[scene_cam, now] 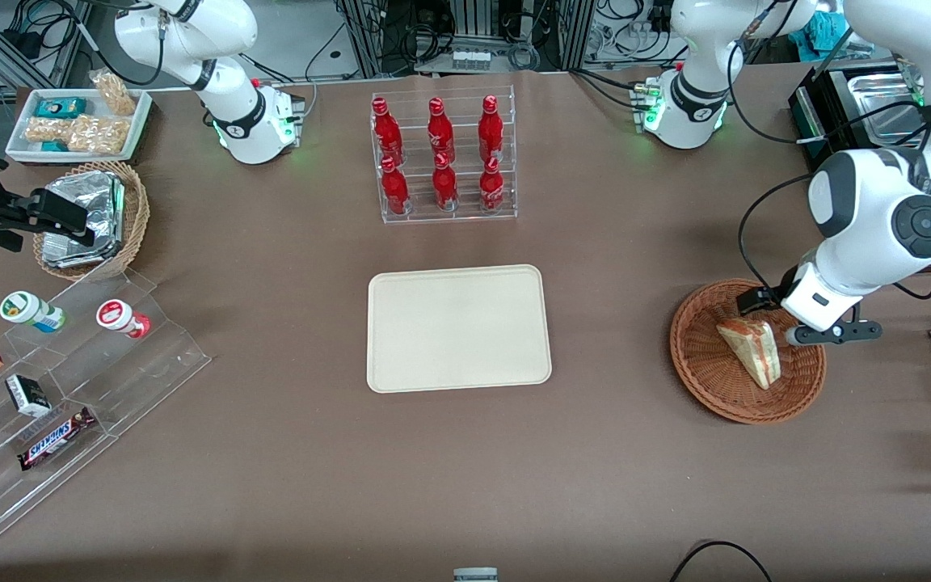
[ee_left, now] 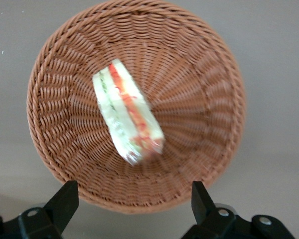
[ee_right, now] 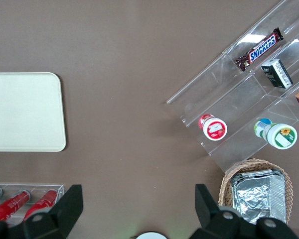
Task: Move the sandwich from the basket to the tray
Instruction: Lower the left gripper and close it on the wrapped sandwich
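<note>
One job on the table: a single sandwich to go from basket to tray.
Table point(scene_cam: 271, 453): brown cloth over the whole top, carrying everything else.
Tray point(scene_cam: 459, 327): cream, flat, low-rimmed, bare, near the middle of the table and well apart from the basket. From where I stand it looks an easy target, far bigger than what goes on it.
Basket point(scene_cam: 704, 368): wide, shallow, reddish-brown wicker at the working arm's end of the table. The low wall should not hinder a straight lift.
Sandwich point(scene_cam: 752, 350): lying in the basket, a little off its middle, a triangular wedge with the red and green filling edge showing in the wrist view point(ee_left: 127, 117).
Handling: I'd judge it light and soft; white bread gives under a hard squeeze, and the clear wrap looks slippery, so a gentle, sure hold seems called for.
Where to take hold: probably across the two flat bread faces near the thick middle, not at the thin point, where it could fold or slide out.
Pincer point(scene_cam: 789, 317): hovers over the basket rim beside the sandwich, holding nothing; in the wrist view its fingers point(ee_left: 65, 201) stand wide apart.
Hard to make out: the sandwich is blurred in the wrist view, so the wrap's seams and how it rests on the weave are unclear. The arm's body covers part of the basket rim in the front view.
</note>
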`<action>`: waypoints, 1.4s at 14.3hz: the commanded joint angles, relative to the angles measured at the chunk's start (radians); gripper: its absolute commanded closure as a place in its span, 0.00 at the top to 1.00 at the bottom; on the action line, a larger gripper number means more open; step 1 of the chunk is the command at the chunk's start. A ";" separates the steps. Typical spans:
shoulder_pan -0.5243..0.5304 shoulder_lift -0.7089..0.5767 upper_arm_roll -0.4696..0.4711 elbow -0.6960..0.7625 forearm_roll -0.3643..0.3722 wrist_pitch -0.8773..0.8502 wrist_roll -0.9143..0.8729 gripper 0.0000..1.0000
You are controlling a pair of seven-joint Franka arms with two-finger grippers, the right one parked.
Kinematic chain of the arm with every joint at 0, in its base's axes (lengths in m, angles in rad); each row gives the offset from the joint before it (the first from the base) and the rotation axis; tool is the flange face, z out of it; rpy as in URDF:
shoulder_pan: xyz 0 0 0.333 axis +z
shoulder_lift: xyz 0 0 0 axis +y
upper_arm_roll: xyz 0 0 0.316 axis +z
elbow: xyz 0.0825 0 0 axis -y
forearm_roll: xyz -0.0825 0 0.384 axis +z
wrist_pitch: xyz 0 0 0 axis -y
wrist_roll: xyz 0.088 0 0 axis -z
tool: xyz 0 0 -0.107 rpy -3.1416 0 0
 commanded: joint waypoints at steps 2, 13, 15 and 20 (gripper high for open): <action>0.001 0.043 -0.004 -0.009 -0.003 0.095 -0.249 1.00; -0.008 0.198 -0.006 0.001 0.016 0.257 -0.431 0.38; -0.008 0.188 -0.006 0.007 0.016 0.239 -0.427 0.16; -0.063 0.120 -0.012 0.129 0.016 -0.035 -0.421 0.15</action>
